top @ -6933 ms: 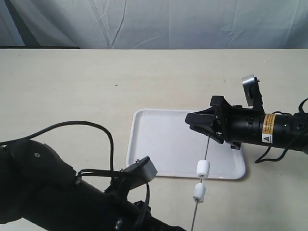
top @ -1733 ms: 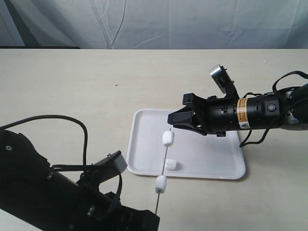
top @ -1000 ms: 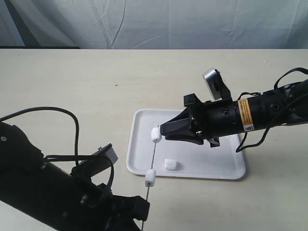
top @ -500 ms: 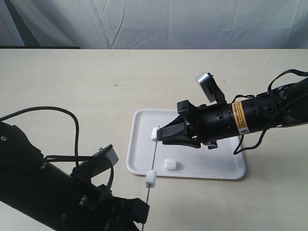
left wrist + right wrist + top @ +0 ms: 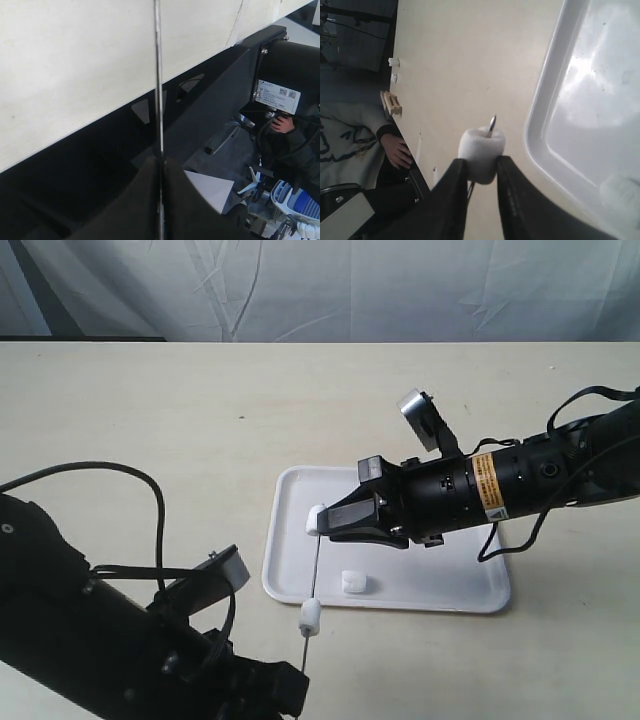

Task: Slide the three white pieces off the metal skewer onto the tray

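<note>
The white tray [image 5: 432,583] lies right of the table's middle. Over its left rim my right gripper [image 5: 322,523] is shut on one white piece [image 5: 316,519], which sits at the top end of the metal skewer [image 5: 312,575]. In the right wrist view the skewer tip [image 5: 492,123] pokes just out of that piece [image 5: 481,154], beside the tray rim [image 5: 536,137]. A second piece [image 5: 309,617] is threaded lower down, off the tray's front edge. The third [image 5: 353,582] lies loose on the tray. My left gripper [image 5: 160,172] is shut on the skewer's [image 5: 157,75] lower end.
My left arm [image 5: 110,640] fills the near left corner, with a cable looping over the table. The right arm [image 5: 500,485] stretches across the tray from the right. A grey cloth [image 5: 320,285] hangs behind the far table edge. A person's hand [image 5: 395,147] shows beyond the table.
My right gripper has drawn the top piece a little left along the skewer toward its tip. The skewer and the lower piece shifted slightly left and down. The loose piece has not moved.
</note>
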